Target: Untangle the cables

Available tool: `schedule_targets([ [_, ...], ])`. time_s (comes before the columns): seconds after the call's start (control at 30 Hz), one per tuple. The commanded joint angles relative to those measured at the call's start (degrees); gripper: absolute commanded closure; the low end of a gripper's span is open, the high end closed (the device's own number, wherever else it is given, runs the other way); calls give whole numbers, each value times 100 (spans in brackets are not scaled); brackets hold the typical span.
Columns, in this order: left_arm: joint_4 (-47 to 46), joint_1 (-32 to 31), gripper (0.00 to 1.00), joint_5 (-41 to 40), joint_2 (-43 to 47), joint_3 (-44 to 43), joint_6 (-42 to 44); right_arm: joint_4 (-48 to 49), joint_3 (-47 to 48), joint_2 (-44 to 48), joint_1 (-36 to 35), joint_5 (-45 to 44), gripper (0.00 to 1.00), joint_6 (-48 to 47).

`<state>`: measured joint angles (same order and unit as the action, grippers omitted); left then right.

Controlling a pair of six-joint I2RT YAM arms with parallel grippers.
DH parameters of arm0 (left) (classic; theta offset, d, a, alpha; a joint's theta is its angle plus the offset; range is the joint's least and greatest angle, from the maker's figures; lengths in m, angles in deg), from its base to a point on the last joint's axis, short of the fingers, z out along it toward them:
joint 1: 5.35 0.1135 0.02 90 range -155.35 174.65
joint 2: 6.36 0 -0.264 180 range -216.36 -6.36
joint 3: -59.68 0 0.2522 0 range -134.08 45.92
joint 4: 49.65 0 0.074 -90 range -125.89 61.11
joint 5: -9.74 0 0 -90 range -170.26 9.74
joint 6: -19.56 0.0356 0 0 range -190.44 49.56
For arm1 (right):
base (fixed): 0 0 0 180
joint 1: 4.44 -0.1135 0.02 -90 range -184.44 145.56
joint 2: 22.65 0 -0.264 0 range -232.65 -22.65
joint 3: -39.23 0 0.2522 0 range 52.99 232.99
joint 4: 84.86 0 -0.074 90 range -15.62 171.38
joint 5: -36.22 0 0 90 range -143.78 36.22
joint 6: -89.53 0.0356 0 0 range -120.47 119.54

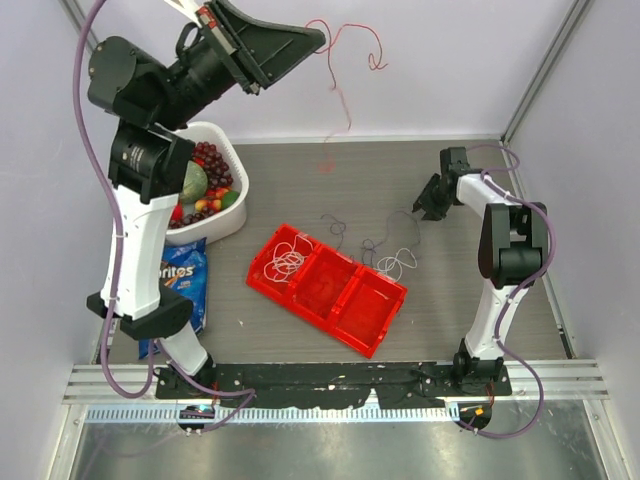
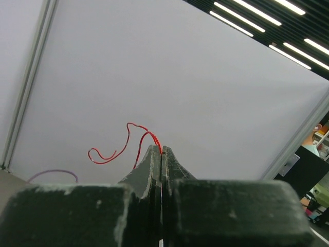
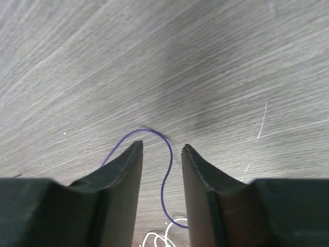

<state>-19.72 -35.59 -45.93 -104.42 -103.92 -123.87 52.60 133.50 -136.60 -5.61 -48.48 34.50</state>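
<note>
- Left hand [image 2: 161,152] pinched shut on the red cable [image 2: 127,135], high beyond the red tray [image 1: 375,310]; the thin wire could slip free.
- Right hand [image 3: 162,148] open, jaws astride the purple cable [image 3: 170,154] on the surface right of the tray; closing may miss it.
- White cable [image 1: 400,262] lies beside the tray, near the purple one; we judge pulling could drag it along.

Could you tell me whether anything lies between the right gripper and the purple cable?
Nothing visible does: the right gripper hangs open, its jaws straddling the purple cable where it lies on the table.
</note>
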Motion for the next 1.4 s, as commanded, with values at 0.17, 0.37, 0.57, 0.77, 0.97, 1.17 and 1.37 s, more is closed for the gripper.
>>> schedule_targets([
  [0.17, 203, -26, 100, -207, 436, 1578, -45, -612, 115, 900, -94, 243, 33, -806],
  [0.37, 597, -543, 100, -654, 1411, 3353, 324, -990, -316, 1480, -103, 235, 33, -1044],
  [0.57, 1195, -984, 100, -1173, 1878, 4086, 439, -762, -1019, 1999, -112, 331, 34, -1070],
  [0.77, 1863, -1098, 100, -1385, 1975, 4182, 430, -551, -1292, 2167, -112, 463, 34, -982],
  [0.97, 2014, -1107, 100, -1472, 2212, 5059, 412, -541, -1310, 2210, -112, 507, 35, -982],
  [1.17, 1934, -1116, 100, -1788, 2564, 6150, 395, -533, -1476, 2404, -111, 472, 35, -1026],
  [1.37, 2338, -1107, 100, -2245, 2678, 6661, 588, -577, -1661, 2553, -103, 437, 35, -1053],
])
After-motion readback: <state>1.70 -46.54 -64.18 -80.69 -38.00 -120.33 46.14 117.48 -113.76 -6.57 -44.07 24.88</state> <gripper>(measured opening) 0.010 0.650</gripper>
